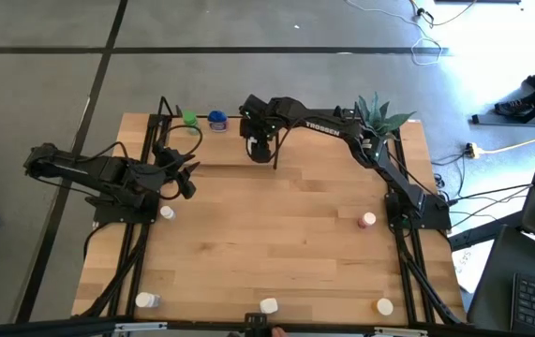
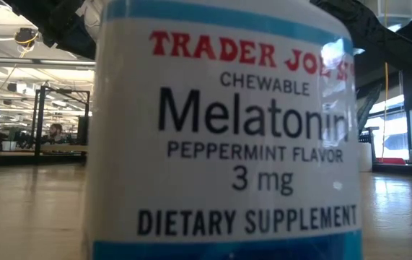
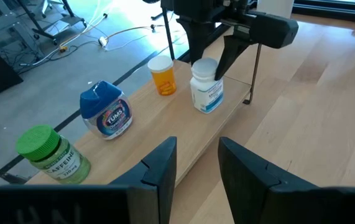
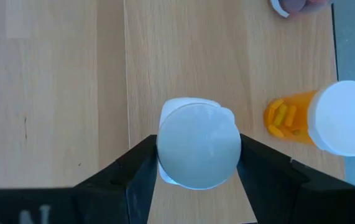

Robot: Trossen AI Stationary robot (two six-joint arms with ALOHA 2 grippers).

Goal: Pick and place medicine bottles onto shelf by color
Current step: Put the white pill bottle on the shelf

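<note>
The right claw [image 4: 197, 163] hangs over the shelf [image 3: 165, 127] at the far edge of the tabletop [image 1: 276, 243], its two fingers pinching a white-capped white bottle [image 3: 206, 85] that stands upright on the shelf board. Just beside that bottle, toward the shelf's left end, stands an orange bottle [image 3: 163, 75] with a white cap; farther along come a blue bottle [image 3: 106, 111] and then a green-capped bottle [image 3: 48, 154], all upright and apart from one another. The left claw [image 3: 197, 163] hovers near the shelf's left end over the tabletop, its fingers spread with nothing between them. More small bottles lie scattered well away from the shelf: a pink-capped bottle [image 1: 368, 220] near the right arm's base and a melatonin bottle [image 2: 224, 137] standing at the tabletop's near edge.
</note>
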